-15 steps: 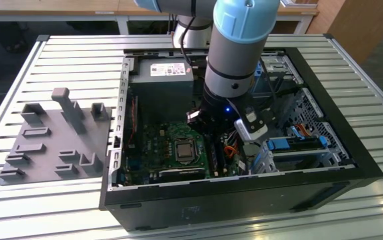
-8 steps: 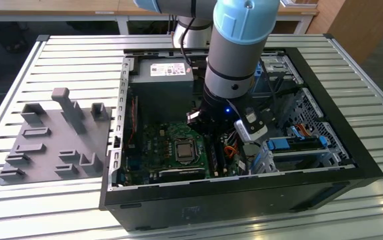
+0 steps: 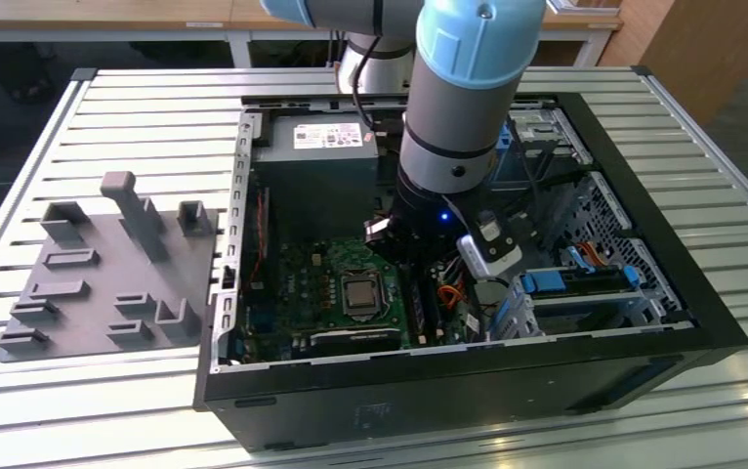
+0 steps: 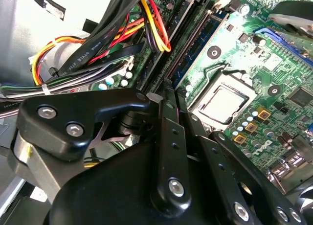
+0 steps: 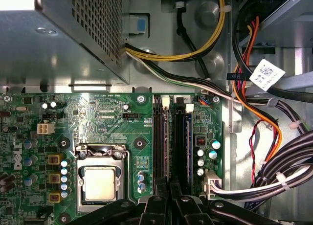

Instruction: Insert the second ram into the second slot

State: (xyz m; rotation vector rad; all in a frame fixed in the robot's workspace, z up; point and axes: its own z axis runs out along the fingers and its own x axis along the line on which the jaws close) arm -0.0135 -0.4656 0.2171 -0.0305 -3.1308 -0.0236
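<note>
Hovering over memory slots [image 5: 171, 137], fingers [image 5: 168, 205] together.

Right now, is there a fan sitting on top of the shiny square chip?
No, the silver processor in the first wrist view lies bare in its socket.

the exterior view is evenly daylit, with pale glare on the slatted table [image 3: 127, 107] and deep shade inside the computer case [image 3: 686, 322]. in the first wrist view a white blown-out patch sits on the metal box [image 5: 29, 10]. in the second wrist view the gripper [image 4: 168, 137] is dark, sharp and in focus, while the green board [image 4: 264, 49] is bright.
</note>
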